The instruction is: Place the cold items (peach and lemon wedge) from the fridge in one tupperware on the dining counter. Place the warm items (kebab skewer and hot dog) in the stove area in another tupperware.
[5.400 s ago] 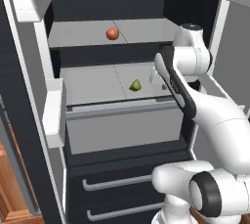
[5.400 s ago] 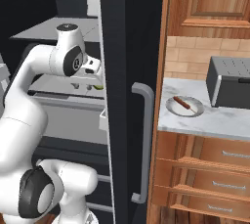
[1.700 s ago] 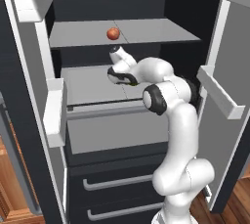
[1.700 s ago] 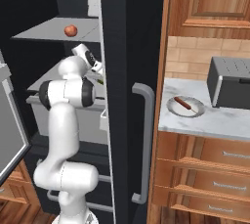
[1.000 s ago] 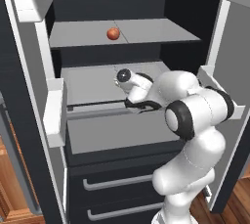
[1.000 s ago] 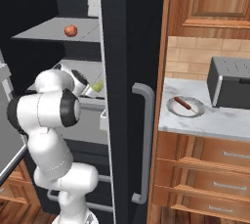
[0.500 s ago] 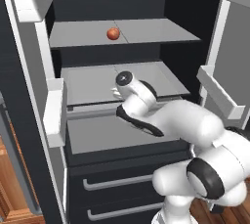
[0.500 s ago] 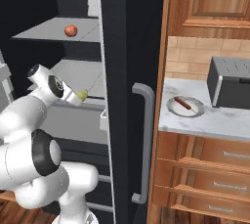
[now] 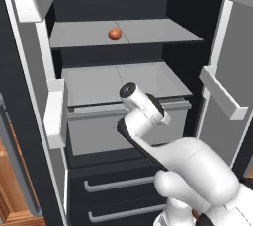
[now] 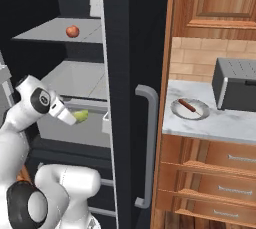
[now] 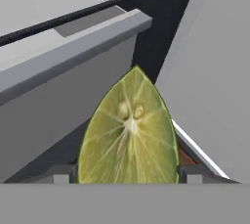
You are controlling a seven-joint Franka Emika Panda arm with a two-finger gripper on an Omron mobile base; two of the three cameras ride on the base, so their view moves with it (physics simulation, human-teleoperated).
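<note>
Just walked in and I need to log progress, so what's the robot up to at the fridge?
The gripper is shut on the lemon wedge and holds it out in front of the open fridge's drawer. The peach sits on the fridge shelf above, not yet taken. On the counter to the right of the fridge, a plate holding the hot dog lies beside a dark toaster.

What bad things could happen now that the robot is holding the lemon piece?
The lemon wedge sits between the tips of the pincer, so it might slip out on the way to the counter. The arm is folded close to the fridge drawer and the open door, so a wide swing could bump either. The peach is on the shelf, not yet collected.
</note>
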